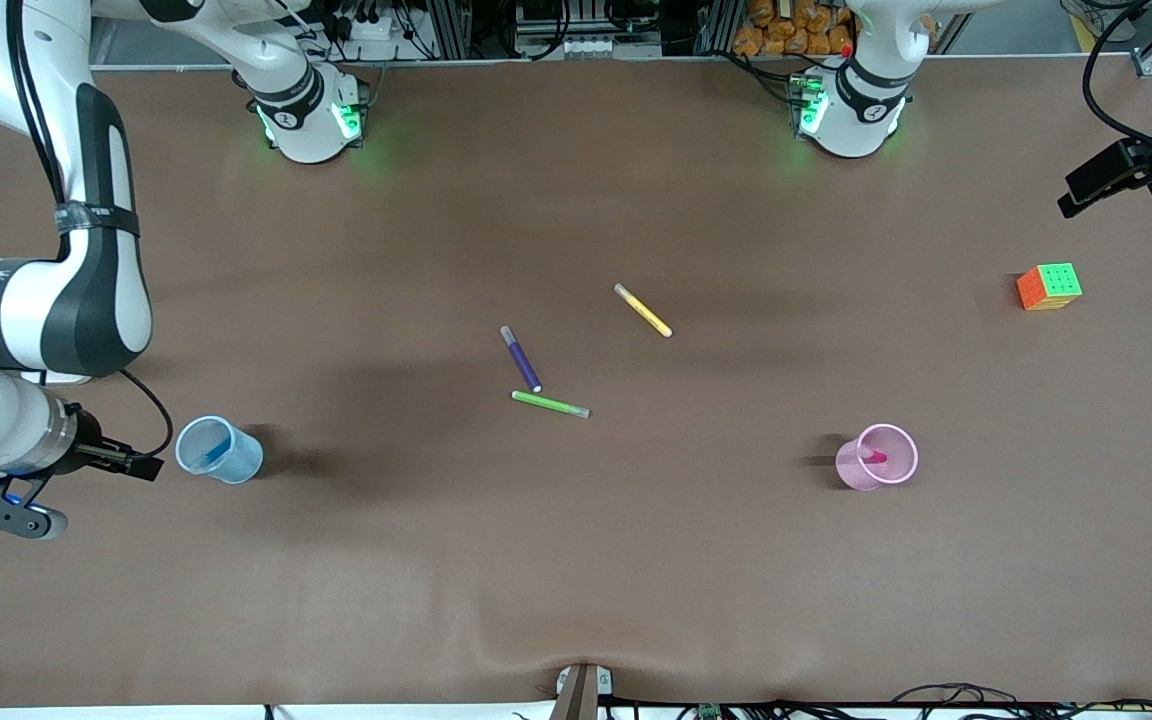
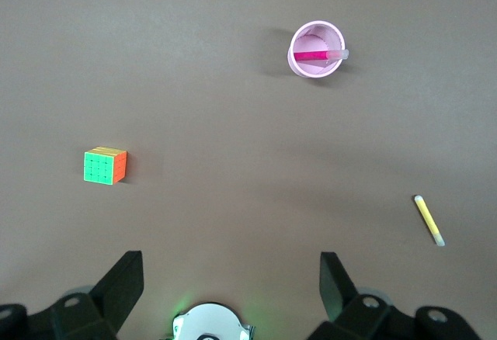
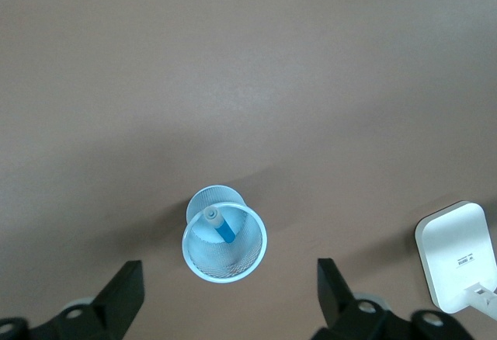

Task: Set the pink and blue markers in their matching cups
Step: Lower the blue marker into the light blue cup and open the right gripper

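Blue marker (image 3: 222, 230) in blue cup (image 3: 224, 276), pink marker (image 2: 318, 55) in pink cup (image 2: 301, 67). Right gripper (image 3: 229, 293) and left gripper (image 2: 231, 286): fingers apart, empty. Risk: a careless retreat by the right gripper could tip the light blue cup

Three loose pens clutter the middle of the table (image 1: 576, 560): purple pen (image 1: 521, 358), green pen (image 1: 550, 404) and yellow pen (image 1: 643, 310). The purple and green tips seem to touch. A cube (image 1: 1048, 286) sits near the left arm's end. The edge nearest the front camera lies open.
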You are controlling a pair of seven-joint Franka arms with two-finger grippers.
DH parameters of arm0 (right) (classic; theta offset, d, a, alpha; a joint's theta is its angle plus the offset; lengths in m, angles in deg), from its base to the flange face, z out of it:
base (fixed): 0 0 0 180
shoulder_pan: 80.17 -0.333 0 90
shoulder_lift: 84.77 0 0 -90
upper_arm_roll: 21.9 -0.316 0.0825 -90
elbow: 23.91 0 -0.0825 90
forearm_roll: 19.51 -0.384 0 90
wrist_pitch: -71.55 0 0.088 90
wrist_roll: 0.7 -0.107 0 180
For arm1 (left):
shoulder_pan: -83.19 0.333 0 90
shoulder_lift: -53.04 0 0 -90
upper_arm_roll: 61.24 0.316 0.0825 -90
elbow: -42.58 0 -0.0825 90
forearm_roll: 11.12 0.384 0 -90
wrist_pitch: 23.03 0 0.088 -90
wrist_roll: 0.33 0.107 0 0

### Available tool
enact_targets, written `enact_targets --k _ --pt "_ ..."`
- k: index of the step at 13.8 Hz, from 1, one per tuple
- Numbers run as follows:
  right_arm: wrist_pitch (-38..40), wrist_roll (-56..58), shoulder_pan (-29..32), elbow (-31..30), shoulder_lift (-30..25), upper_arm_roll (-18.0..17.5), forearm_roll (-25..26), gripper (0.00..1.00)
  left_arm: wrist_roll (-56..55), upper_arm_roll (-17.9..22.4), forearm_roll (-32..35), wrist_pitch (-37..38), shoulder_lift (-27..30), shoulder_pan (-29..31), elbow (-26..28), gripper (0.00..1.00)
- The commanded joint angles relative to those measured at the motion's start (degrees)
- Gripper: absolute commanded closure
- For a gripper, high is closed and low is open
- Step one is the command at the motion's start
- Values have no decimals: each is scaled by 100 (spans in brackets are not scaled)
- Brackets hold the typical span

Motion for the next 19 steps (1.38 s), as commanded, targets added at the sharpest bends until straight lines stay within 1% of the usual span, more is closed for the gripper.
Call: enact_targets --k 1,3,4,5,6,8,10,11,12,13,15,17,18,19 --pt "148 230 153 229 86 -101 -164 0 50 -36 -5 -12 91 54 42 0" --pt "401 607 153 237 51 -110 -164 0 59 -36 -5 5 109 54 50 0" --pt "350 574 170 255 51 -110 -390 0 59 -36 -5 31 117 54 59 0" --pt "324 617 188 394 51 -66 -810 0 68 -36 -5 40 135 62 59 0" --pt "385 635 197 535 51 -83 -893 0 68 -36 -5 41 144 54 59 0" --pt "473 635 135 563 51 -136 -981 0 77 -44 -5 67 144 54 59 0" --pt "508 627 240 563 42 -468 -920 0 94 -53 -5 67 179 54 59 0" --pt "656 635 441 589 -19 -661 -946 0 94 -62 -5 58 231 54 59 0" --pt "727 644 687 598 -115 -1020 -973 0 94 -62 -5 58 249 54 68 0" --pt "711 653 759 580 -238 -1206 -895 0 103 -79 -5 58 267 54 68 0" --pt "762 653 768 737 -291 -1165 -850 0 103 -88 -5 49 381 45 181 0" --pt "1515 644 821 1097 -484 -1173 -622 0 286 -88 -5 23 434 45 226 0" --pt "1867 644 925 1290 -546 -1191 -630 0 348 -97 4 23 434 45 226 0" --pt "2158 644 1057 1336 -738 -1234 -717 0 358 -106 4 32 443 19 226 0"
